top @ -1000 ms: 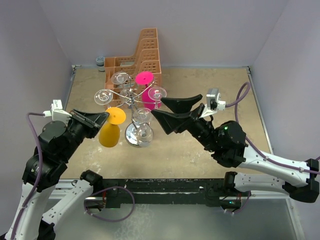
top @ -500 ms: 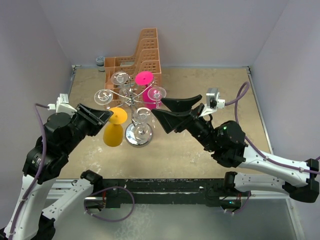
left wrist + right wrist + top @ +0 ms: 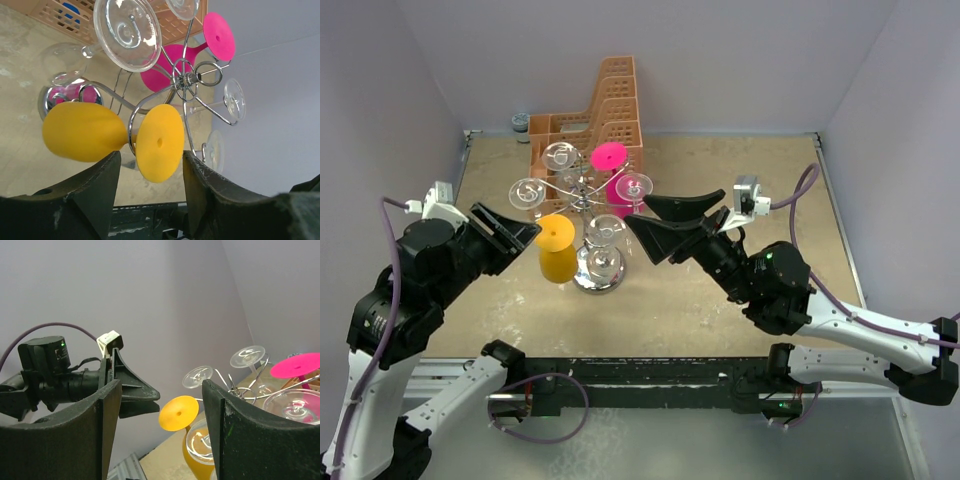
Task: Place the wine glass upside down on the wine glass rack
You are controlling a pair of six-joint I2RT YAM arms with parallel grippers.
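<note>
Hanging inverted, yellow wine glass (image 3: 80,137) occupies rack (image 3: 186,79).

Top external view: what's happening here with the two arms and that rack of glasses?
The yellow wine glass hangs upside down with its stem in a curled arm of the wine glass rack. The left claw sits right beside it, open and gripping nothing. The right claw hovers open on the rack's other side, also holding nothing. A pink glass and several clear glasses hang on other arms.
</note>
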